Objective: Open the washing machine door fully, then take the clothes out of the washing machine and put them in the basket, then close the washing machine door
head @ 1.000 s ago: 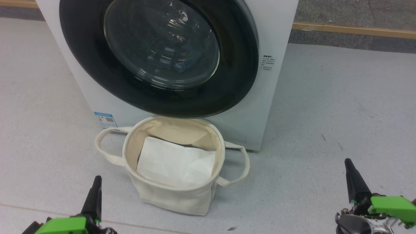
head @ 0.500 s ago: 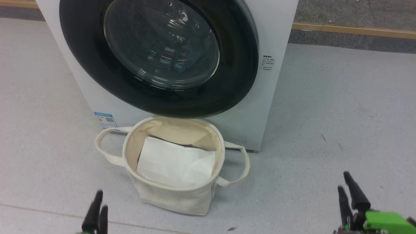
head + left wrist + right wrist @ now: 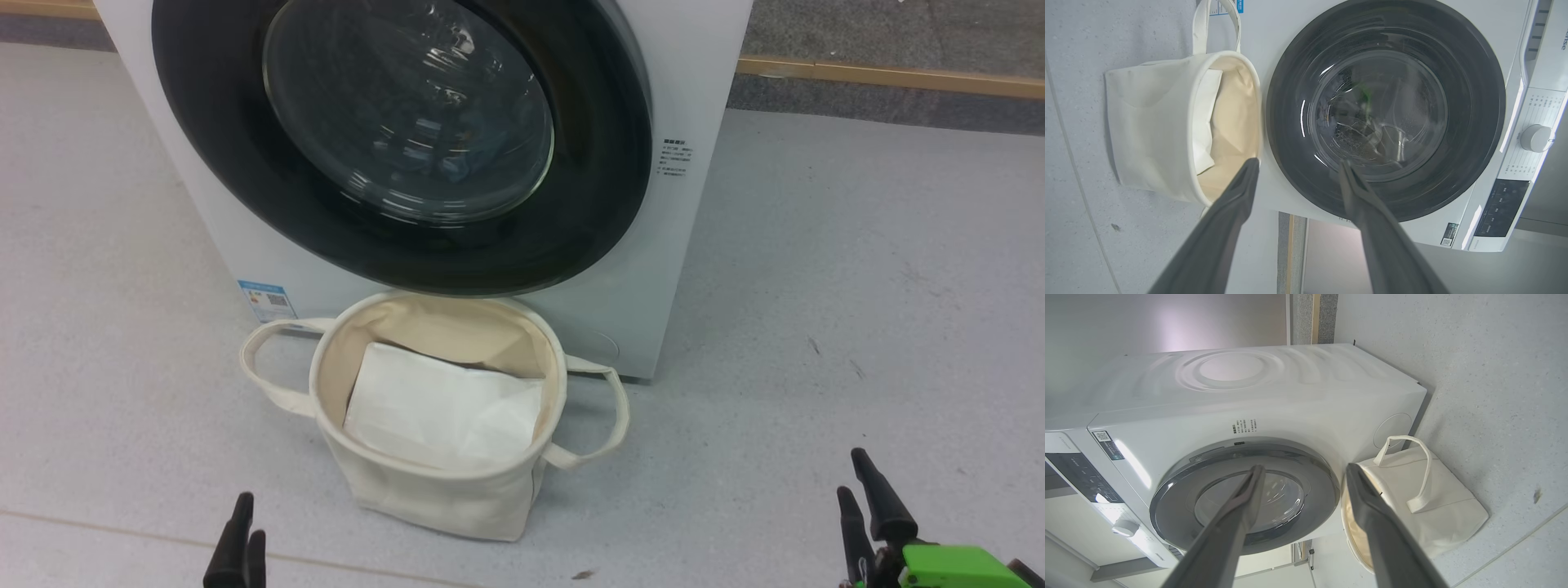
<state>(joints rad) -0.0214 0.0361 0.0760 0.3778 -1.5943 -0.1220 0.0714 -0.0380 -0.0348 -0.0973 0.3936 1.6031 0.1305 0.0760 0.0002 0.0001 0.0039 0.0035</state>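
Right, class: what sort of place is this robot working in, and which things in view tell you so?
Likely a laundry area, though possibly a test room rather than a home: a white front-loading washing machine, a cream canvas basket standing before it, and a speckled grey floor.

Head camera sits high, pitched forward and down. I see the washing machine (image 3: 690, 73) front and the basket (image 3: 441, 498) just below it, with the washing machine door (image 3: 408, 122) cropped at the top edge. Left wrist camera is rolled sideways, close in, facing the door nearly square-on, basket at frame left. Right wrist camera is rolled the opposite way, looking obliquely across the door, basket at frame right. I get door and basket in all three.
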